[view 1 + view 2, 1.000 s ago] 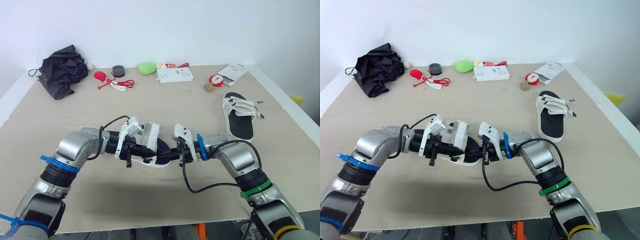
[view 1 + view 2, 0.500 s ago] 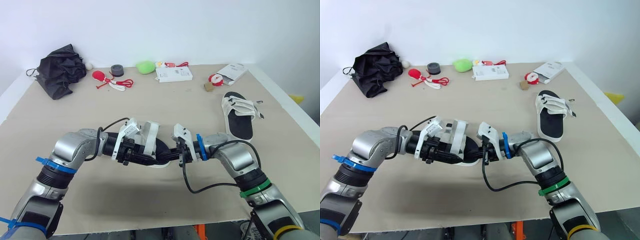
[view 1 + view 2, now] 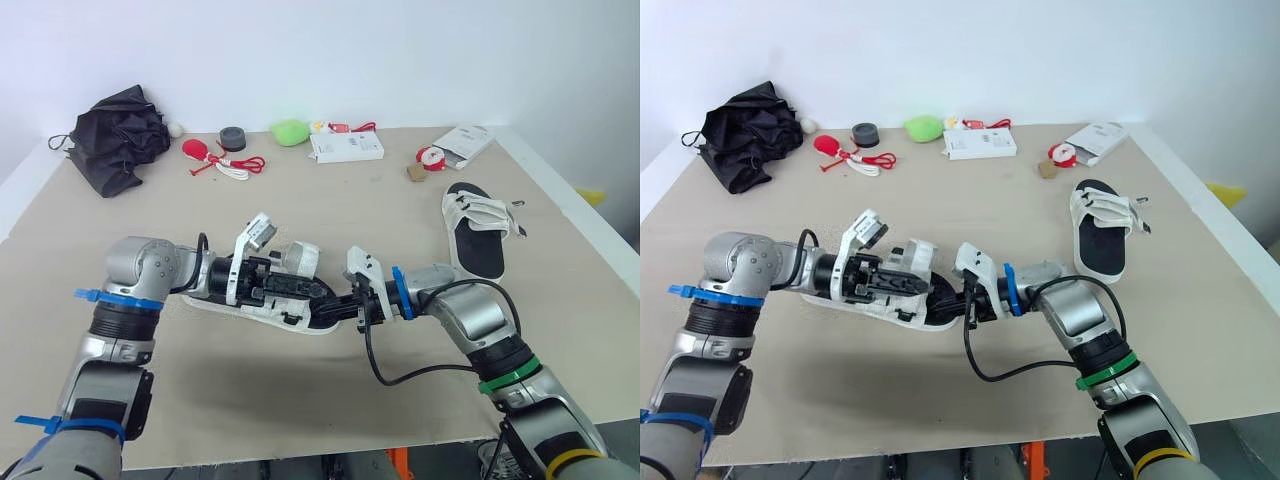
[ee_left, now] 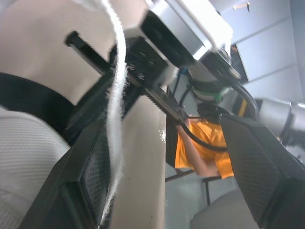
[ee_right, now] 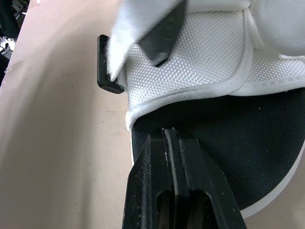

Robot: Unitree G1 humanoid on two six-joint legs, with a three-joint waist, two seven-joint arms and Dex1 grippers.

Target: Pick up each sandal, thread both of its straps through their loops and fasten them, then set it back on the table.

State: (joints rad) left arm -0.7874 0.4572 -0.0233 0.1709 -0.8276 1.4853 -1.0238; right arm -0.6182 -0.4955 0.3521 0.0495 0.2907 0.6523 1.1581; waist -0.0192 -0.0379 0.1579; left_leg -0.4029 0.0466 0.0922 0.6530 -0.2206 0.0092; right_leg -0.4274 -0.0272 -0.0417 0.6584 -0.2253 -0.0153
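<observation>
Left arm point(image 3: 150, 272) swung outward. Two sandals: near sandal point(image 3: 300, 259) under gaping left jaws, right jaws closed; far sandal point(image 3: 478, 250) apart.

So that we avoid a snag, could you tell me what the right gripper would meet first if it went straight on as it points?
The right gripper, shut, points over the black footbed at the white mesh strap just ahead. It would probably touch that strap first, though depth is hard to judge.
</observation>
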